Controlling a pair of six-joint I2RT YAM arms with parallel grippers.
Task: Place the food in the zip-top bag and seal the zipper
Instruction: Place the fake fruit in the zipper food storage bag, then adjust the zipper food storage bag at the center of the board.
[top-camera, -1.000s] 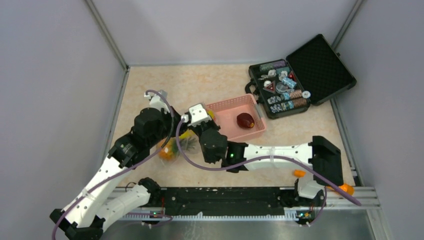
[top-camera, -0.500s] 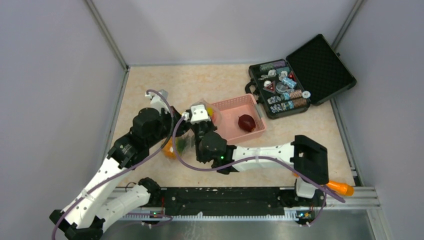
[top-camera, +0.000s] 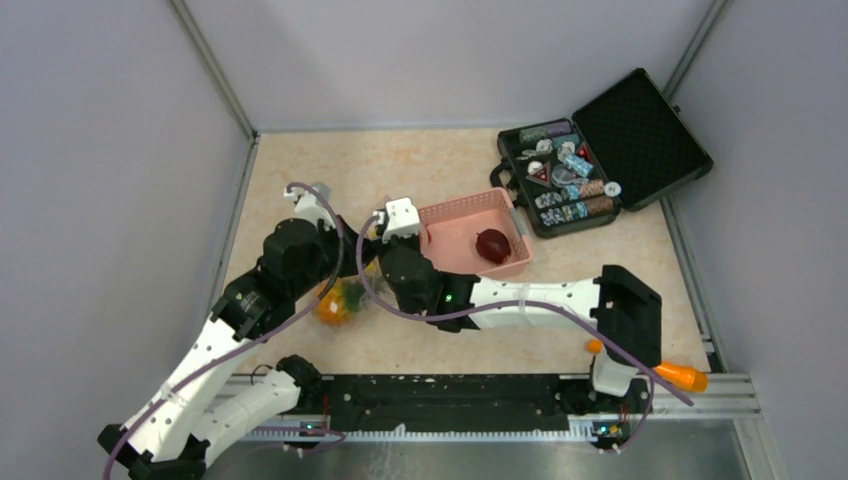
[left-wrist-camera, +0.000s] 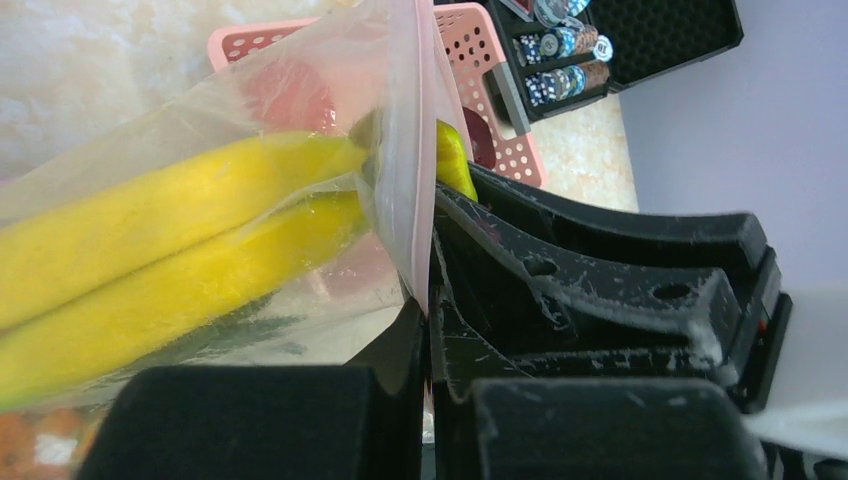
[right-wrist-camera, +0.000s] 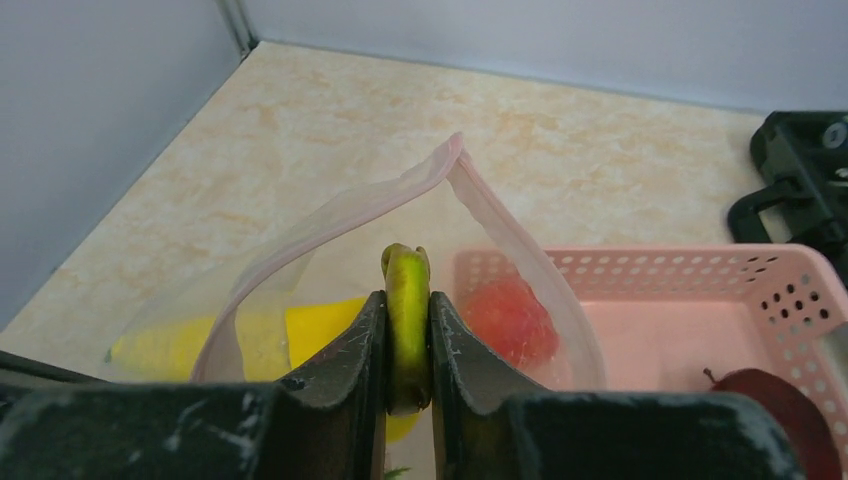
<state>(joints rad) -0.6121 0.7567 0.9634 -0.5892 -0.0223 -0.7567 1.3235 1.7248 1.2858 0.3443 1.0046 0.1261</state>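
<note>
Banana bunch (left-wrist-camera: 180, 200) lies mostly inside the zip-top bag (left-wrist-camera: 300, 80), which hangs between the two grippers just off the left end of the pink basket (top-camera: 462, 203). The top view shows little of this. The arms cover the bag, and only a patch of crinkled film with the pineapple (top-camera: 333, 306) in it shows, on the side away from the basket. That view also shows the maroon fruit (top-camera: 491, 244) lying in the basket, and the black case (top-camera: 640, 130) open beyond the basket's far right corner.

The right wrist view looks into the bag's mouth. The zipper (right-wrist-camera: 340, 213) arches open in a peak, and the red fruit (right-wrist-camera: 512, 320) shows through the film on the basket side. The right gripper (right-wrist-camera: 406, 340) has both fingers pressed on the bunch's green stem, which stands upright between them at the mouth.

The left wrist view shows the bunch side on. Its long axis runs from the closed end of the bag toward the basket. The stem end points at the basket, and its tip pokes just past the pink strip. Here the left gripper (left-wrist-camera: 425, 325) is closed tight on the bag's edge, and the strip runs down into its fingertips.
</note>
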